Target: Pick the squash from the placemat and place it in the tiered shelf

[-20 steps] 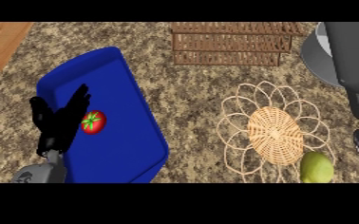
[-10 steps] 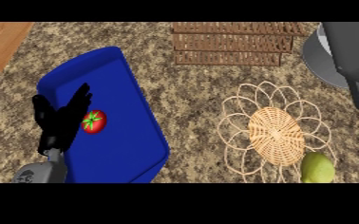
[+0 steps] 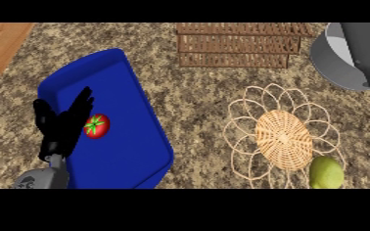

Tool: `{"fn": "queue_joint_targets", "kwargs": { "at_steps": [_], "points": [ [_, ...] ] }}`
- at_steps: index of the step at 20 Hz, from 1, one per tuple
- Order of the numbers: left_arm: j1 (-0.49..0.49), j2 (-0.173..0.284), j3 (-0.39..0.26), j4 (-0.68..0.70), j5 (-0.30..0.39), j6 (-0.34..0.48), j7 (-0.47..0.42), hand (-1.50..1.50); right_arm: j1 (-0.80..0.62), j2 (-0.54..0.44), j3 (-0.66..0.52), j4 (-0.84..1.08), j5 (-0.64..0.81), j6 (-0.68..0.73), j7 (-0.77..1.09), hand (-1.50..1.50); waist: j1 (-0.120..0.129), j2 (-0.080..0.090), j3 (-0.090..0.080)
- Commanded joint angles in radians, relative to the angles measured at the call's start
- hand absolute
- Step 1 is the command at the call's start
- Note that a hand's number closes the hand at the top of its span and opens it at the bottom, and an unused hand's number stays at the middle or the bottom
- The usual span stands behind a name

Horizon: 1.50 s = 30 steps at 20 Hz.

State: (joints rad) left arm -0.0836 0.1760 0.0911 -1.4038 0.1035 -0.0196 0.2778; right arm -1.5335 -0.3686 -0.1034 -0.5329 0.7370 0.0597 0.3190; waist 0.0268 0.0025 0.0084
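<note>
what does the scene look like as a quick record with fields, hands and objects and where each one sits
counter: speckled stone top
squash: yellow-green, at lower right, on the edge of the woven placemat
woven placemat: round wicker with looped rim, right of centre
tiered shelf: brown slatted wood, top centre
blue tray: left side
tomato: red, green stem, on the blue tray
left hand: open, fingers up, over the tray's left edge beside the tomato
right hand: not in view
grey pot: upper right corner

Even bright light, faint shadows, no glare

Left hand (image 3: 63,122) resting lower left, fingers straight.
</note>
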Motion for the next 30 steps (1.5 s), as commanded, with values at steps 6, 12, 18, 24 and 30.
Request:
{"fn": "queue_joint_targets", "kwargs": {
  "at_steps": [6, 12, 18, 24, 30],
  "points": [
    [0.035, -0.010, -0.006, 0.031, 0.011, -0.020, 0.024, 0.00, -0.010, 0.019, -0.162, 0.029, -0.105, -0.196, 0.037, -1.50, 0.002, 0.008, -0.009],
    [0.041, -0.019, -0.012, 0.023, -0.002, -0.008, 0.025, 0.00, -0.023, 0.040, -0.271, 0.037, -0.209, -0.280, -0.005, -1.50, 0.010, 0.010, -0.009],
    [0.036, 0.009, 0.010, 0.055, 0.001, -0.026, 0.020, 0.00, -0.048, -0.043, -0.376, 0.004, -0.302, -0.307, 0.016, -1.50, -0.009, 0.006, -0.009],
    [0.086, -0.018, -0.005, 0.004, -0.008, -0.006, 0.020, 0.00, -0.004, -0.129, -0.364, -0.004, -0.242, -0.437, 0.035, -1.50, -0.014, 0.000, -0.009],
    [0.053, -0.028, -0.007, -0.004, -0.013, 0.013, 0.048, 0.00, 0.037, -0.246, -0.439, -0.015, -0.292, -0.464, 0.062, -1.50, -0.023, -0.001, -0.008]
  ]
}}
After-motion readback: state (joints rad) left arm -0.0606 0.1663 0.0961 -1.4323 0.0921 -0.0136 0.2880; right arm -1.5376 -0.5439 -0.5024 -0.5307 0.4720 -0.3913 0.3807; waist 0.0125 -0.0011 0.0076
